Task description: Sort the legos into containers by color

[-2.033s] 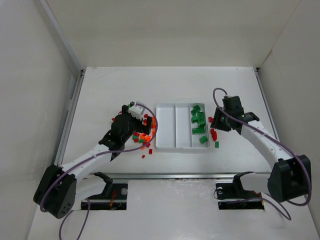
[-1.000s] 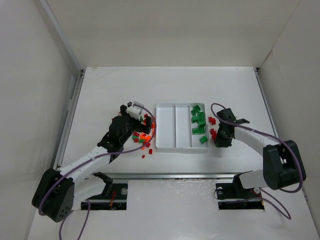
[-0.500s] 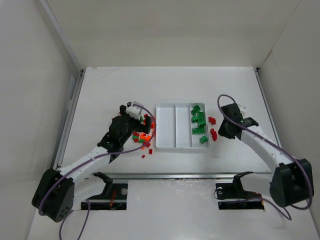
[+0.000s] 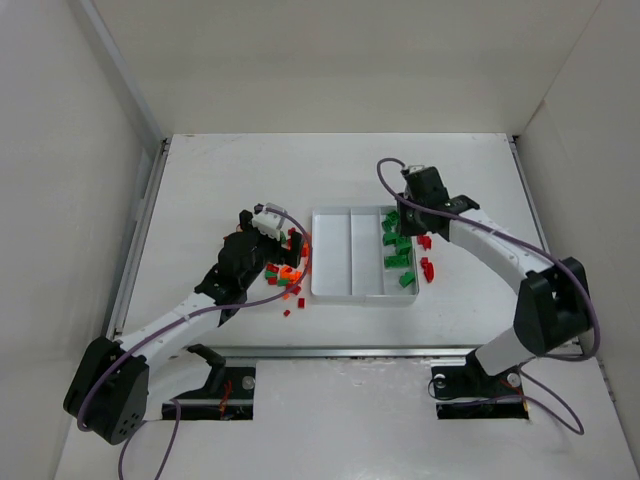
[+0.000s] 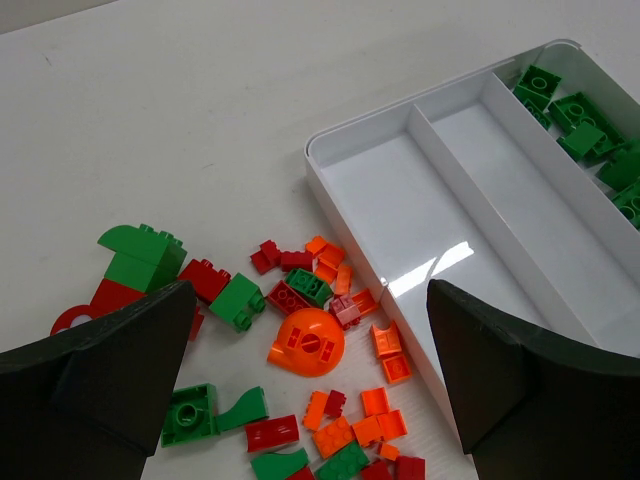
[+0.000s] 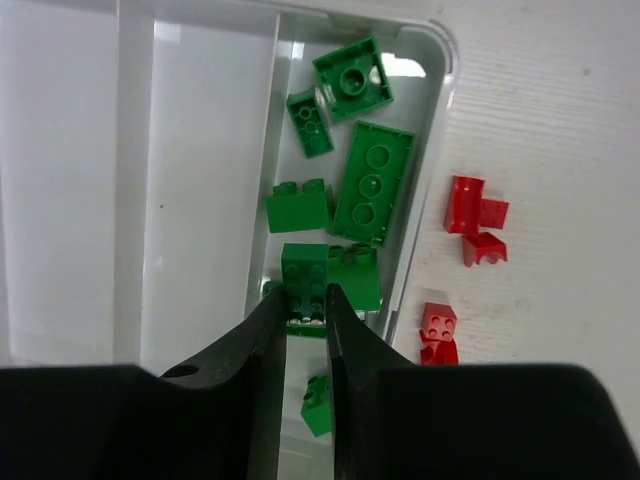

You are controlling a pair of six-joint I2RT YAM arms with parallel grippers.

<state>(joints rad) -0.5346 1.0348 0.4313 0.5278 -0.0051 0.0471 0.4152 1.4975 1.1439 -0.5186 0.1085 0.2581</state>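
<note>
The white tray [image 4: 331,250] has three long compartments. The right one holds several green legos [image 4: 398,245], the other two are bare. My right gripper [image 6: 305,300] is shut on a small green brick [image 6: 304,268] and holds it over the green compartment [image 6: 420,120]. In the top view it [image 4: 408,216] hangs over that compartment's far end. My left gripper [image 5: 310,290] is wide open and empty, well above a mixed pile of red, green and orange legos [image 5: 310,345] left of the tray [image 5: 400,190]. In the top view it [image 4: 278,258] is over the pile [image 4: 285,272].
A few red legos [image 4: 425,265] lie on the table right of the tray, also in the right wrist view [image 6: 475,215]. A round orange piece [image 5: 307,342] sits mid-pile. Side walls enclose the table left and right.
My right arm rose from the table right of the tray and swung left and farther, over the green compartment, carrying the green brick. The left arm has stayed still.
</note>
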